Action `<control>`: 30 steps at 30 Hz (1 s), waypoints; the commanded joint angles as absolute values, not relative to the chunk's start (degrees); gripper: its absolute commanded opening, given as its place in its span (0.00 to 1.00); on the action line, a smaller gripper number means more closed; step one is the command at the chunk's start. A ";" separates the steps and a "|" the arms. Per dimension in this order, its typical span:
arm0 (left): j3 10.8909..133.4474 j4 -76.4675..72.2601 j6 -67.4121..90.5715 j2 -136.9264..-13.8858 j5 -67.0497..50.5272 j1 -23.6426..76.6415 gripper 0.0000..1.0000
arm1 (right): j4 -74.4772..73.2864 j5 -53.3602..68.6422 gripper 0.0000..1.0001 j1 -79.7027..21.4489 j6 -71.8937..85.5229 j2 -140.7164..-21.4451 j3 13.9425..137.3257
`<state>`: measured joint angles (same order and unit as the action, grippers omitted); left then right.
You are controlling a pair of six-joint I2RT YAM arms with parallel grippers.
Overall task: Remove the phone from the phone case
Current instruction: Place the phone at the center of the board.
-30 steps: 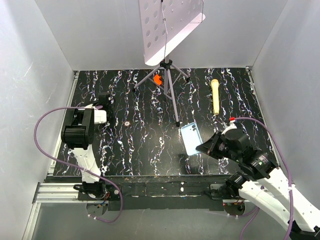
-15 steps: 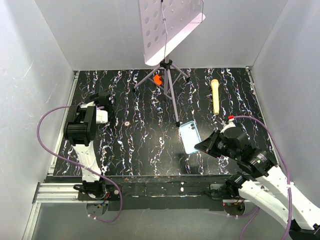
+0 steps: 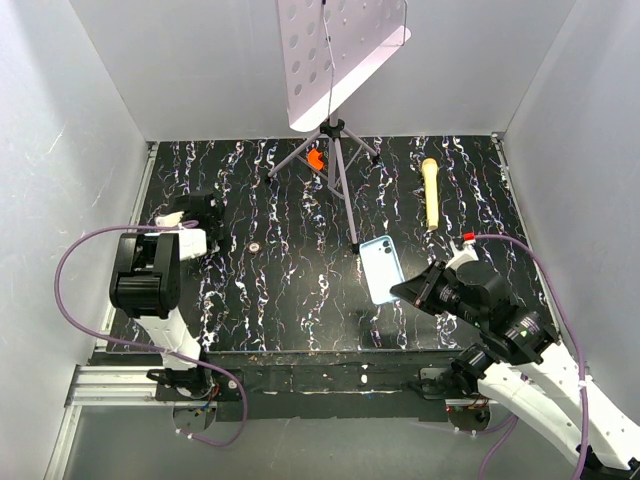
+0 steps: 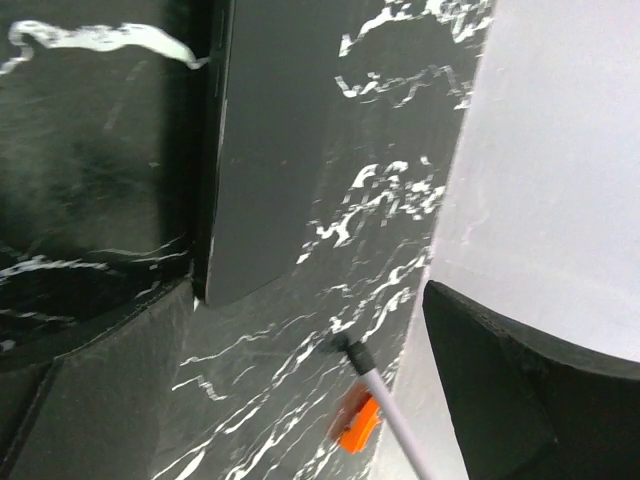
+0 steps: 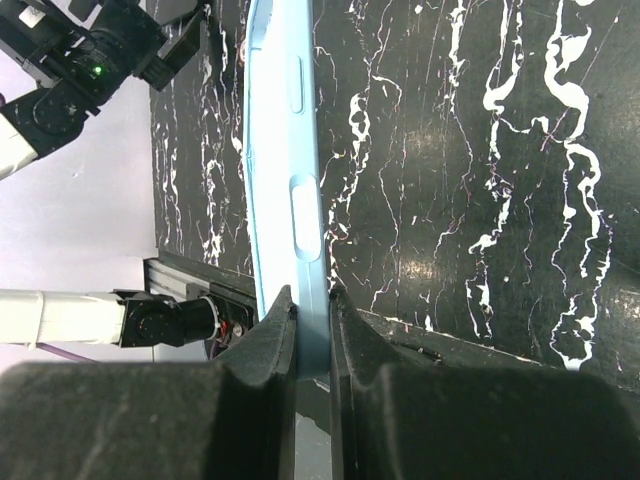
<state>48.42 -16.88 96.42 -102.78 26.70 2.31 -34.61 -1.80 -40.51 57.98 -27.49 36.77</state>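
Note:
The phone case, a thin light blue shell, is held over the table's right half; its near end sits in my right gripper. In the right wrist view the phone case shows edge-on, and my right gripper is shut on its end. My left gripper hovers at the far left with its jaws wide apart. In the left wrist view a dark flat slab with a rounded corner, the phone, lies on the table just beyond my open left gripper. Nothing sits between those fingers.
A tripod stand with a perforated white board stands at the back centre, an orange piece beside its legs. A yellow stick lies at the back right. A small round object lies left of centre. White walls close in three sides.
My left gripper went from shut to wide open and the left arm drew back toward the near left. The right gripper shifted the phone case slightly away from me.

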 commanded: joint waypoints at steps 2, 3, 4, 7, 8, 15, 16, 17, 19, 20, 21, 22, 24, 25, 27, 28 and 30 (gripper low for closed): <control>51.24 -1.58 94.67 -99.23 18.21 0.09 0.98 | -29.71 -2.81 0.01 -40.69 56.78 -25.32 35.51; 51.41 -1.41 93.88 -99.05 17.76 0.09 0.98 | -29.62 -2.73 0.01 -40.69 56.78 -24.96 35.33; 51.42 -2.10 92.91 -98.79 17.58 0.09 0.98 | -29.62 -2.99 0.01 -40.69 56.60 -24.44 35.25; 51.94 -5.97 92.20 -99.84 15.13 0.09 0.98 | -30.23 -3.08 0.01 -40.69 56.43 -23.56 35.07; 52.47 -6.93 92.37 -100.45 13.81 0.09 0.98 | -30.50 -3.08 0.01 -40.69 56.51 -23.38 35.16; 57.39 1.21 83.95 -94.76 13.10 -1.76 0.98 | -31.20 -3.52 0.01 -40.69 56.87 -22.58 34.10; 57.91 2.36 82.72 -93.70 12.05 -1.93 0.98 | -30.42 -2.73 0.01 -40.69 56.87 -23.20 33.75; 58.53 3.59 80.53 -92.30 10.30 -2.11 0.98 | -29.71 -1.85 0.01 -40.69 56.87 -23.99 33.23; 60.02 7.11 74.91 -89.92 7.05 -2.11 0.98 | -27.17 -0.45 0.01 -40.69 57.48 -25.83 32.09; 59.94 8.25 71.58 -88.35 5.20 -1.85 0.98 | -25.59 -0.44 0.01 -40.61 58.18 -26.62 31.47; 59.16 8.17 69.28 -86.59 3.36 -1.76 0.98 | -23.49 1.65 0.01 -40.69 58.88 -27.24 30.42; 58.28 7.91 66.13 -85.01 0.99 -1.76 0.98 | -20.07 2.37 0.01 -40.69 60.02 -28.12 28.93; 56.43 7.12 58.41 -82.19 -5.51 -1.58 0.98 | -14.97 3.68 0.01 -40.69 61.87 -29.52 26.64; 56.16 7.47 53.14 -80.79 -8.06 -0.89 0.98 | -12.42 4.21 0.01 -40.69 62.75 -30.49 25.59; 55.90 10.27 45.39 -77.36 -6.79 4.02 0.98 | -8.37 5.44 0.01 -40.69 64.50 -33.12 24.09; 55.55 11.33 42.31 -75.26 -4.59 6.48 0.98 | -6.00 6.06 0.01 -40.78 65.38 -34.44 23.12; 54.15 11.87 37.72 -71.74 -0.81 10.79 0.98 | 0.49 7.38 0.01 -40.96 68.19 -37.51 20.93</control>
